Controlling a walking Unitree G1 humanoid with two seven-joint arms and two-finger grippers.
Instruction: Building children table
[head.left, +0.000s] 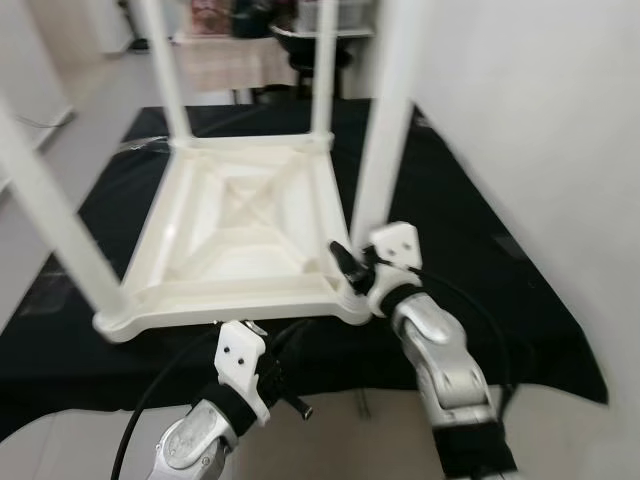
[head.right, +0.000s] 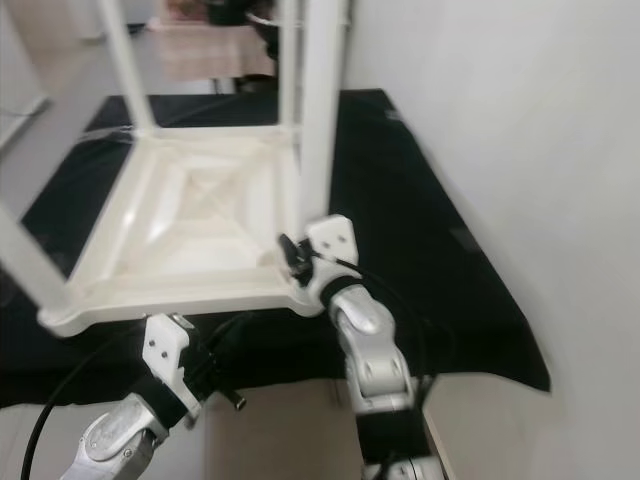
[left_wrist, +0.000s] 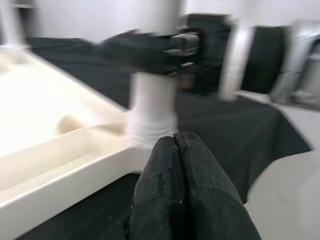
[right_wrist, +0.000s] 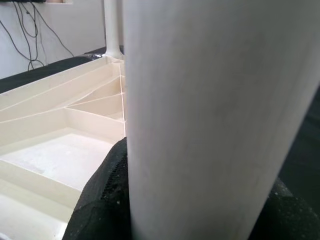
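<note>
The white children's table (head.left: 240, 230) lies upside down on a black cloth (head.left: 480, 260), its legs pointing up. My right gripper (head.left: 350, 265) is shut on the near right leg (head.left: 385, 130) just above its base. In the right wrist view that leg (right_wrist: 210, 115) stands between the black fingers (right_wrist: 100, 200). My left gripper (head.left: 282, 380) hangs shut and holds nothing, just below the table's front edge. In the left wrist view its closed fingertips (left_wrist: 182, 190) point at the leg's socket (left_wrist: 152, 110) and the right gripper (left_wrist: 150, 50).
A white wall (head.left: 540, 120) runs close along the right side. The black cloth's front edge (head.left: 560, 385) drops to a pale floor. Black cables (head.left: 160, 400) loop by my left arm. A covered table and dark furniture (head.left: 250, 50) stand at the back.
</note>
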